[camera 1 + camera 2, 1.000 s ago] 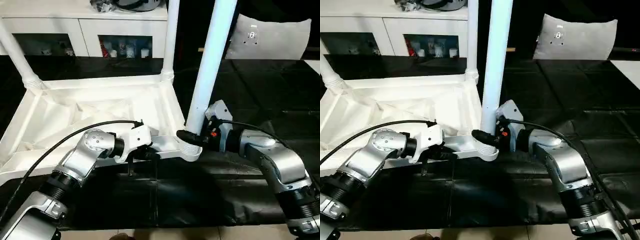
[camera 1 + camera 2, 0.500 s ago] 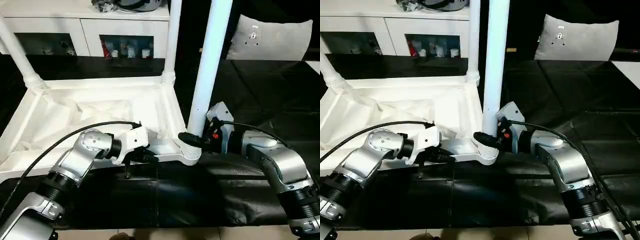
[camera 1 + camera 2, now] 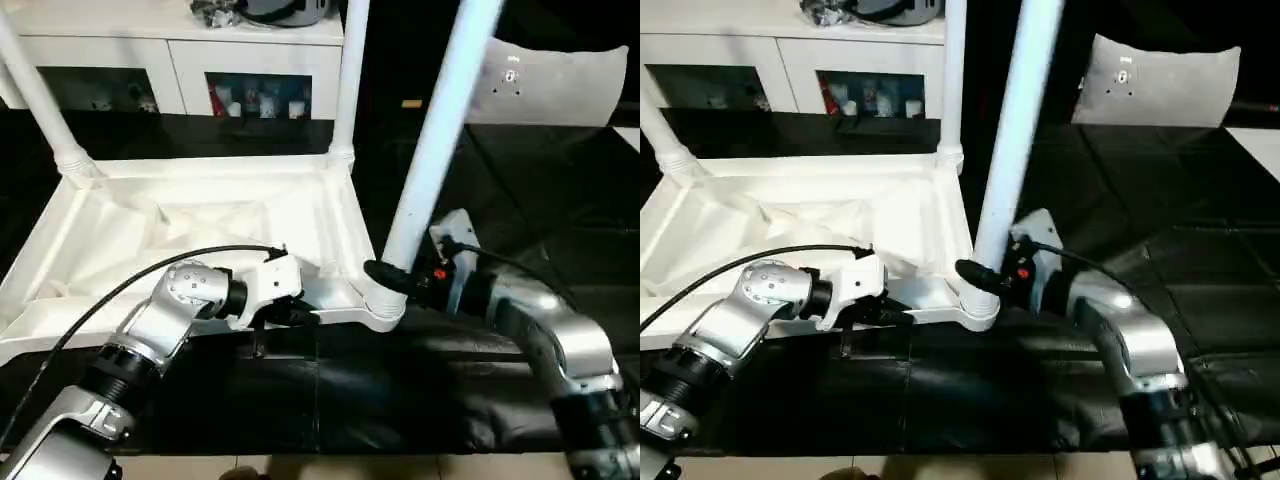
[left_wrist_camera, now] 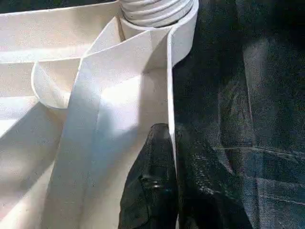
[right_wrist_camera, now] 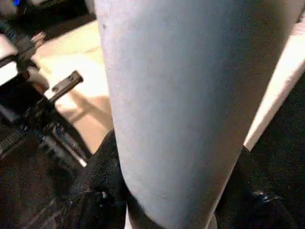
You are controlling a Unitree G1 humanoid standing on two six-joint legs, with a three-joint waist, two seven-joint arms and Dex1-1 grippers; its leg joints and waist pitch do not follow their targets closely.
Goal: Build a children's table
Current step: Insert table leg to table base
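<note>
Table top [image 3: 200,215] lies upside down on the black-covered work table [image 3: 420,400]. The right hand [image 3: 392,281] grips the near-right leg [image 3: 440,140] just above its corner socket [image 3: 380,303]; that leg leans right, so it needs straightening. The left hand [image 3: 300,312] pinches the near rim.

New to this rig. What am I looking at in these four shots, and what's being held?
A humanoid robot with two silver arms is building a children's table. Two pictures come from its head camera looking down; the other two come from cameras on its wrists. The white tabletop lies upside down on a black-covered work table. The left gripper is shut on the tabletop's near rim. The right gripper is closed around the base of a leaning white leg at the near corner socket. Behind stands a white cabinet.
</note>
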